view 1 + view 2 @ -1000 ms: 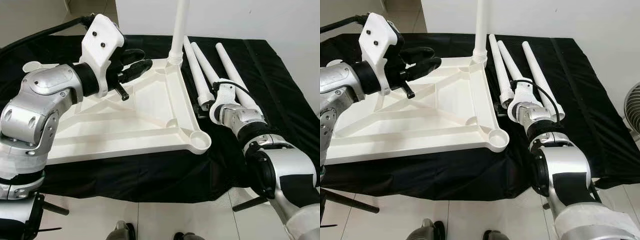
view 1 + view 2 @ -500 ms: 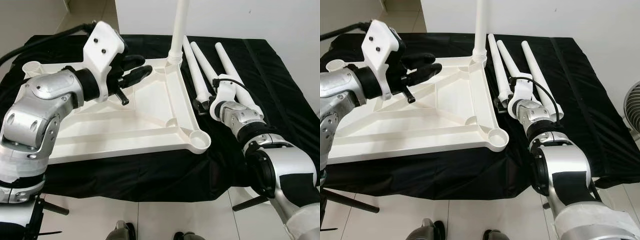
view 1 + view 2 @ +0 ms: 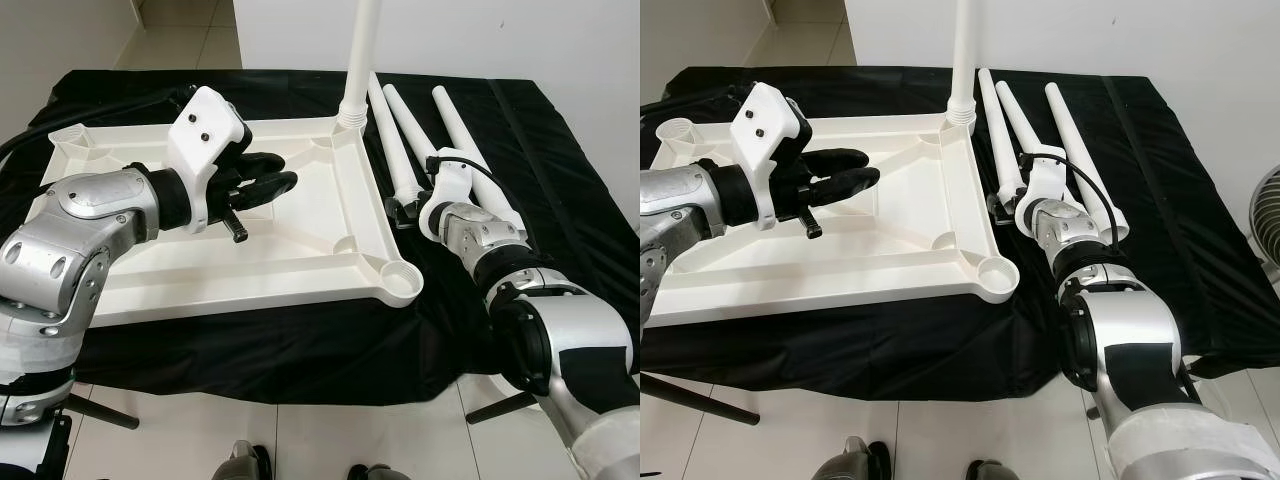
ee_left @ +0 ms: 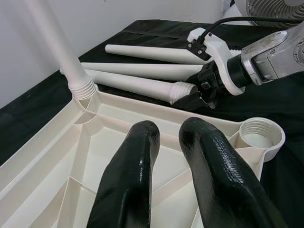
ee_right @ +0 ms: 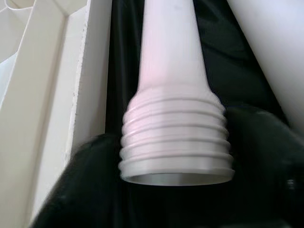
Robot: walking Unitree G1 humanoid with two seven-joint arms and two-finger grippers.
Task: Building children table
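Right now your biggest piece, the white tabletop (image 3: 300, 235), lies upside down across the left and middle of the black-draped bench (image 3: 560, 150), with one leg (image 3: 358, 60) already standing in its far right corner socket. Three loose legs (image 3: 455, 135) lie side by side along the bench's right half, long axes running from near to far, threaded ends toward you. Your right end effector (image 3: 403, 212) sits at the threaded end of the leg nearest the tabletop (image 5: 175, 137), fingers straddling it, so that arm is nearer. Your left end effector (image 3: 845, 170) hovers over the tabletop, fingers slightly parted, holding nothing.
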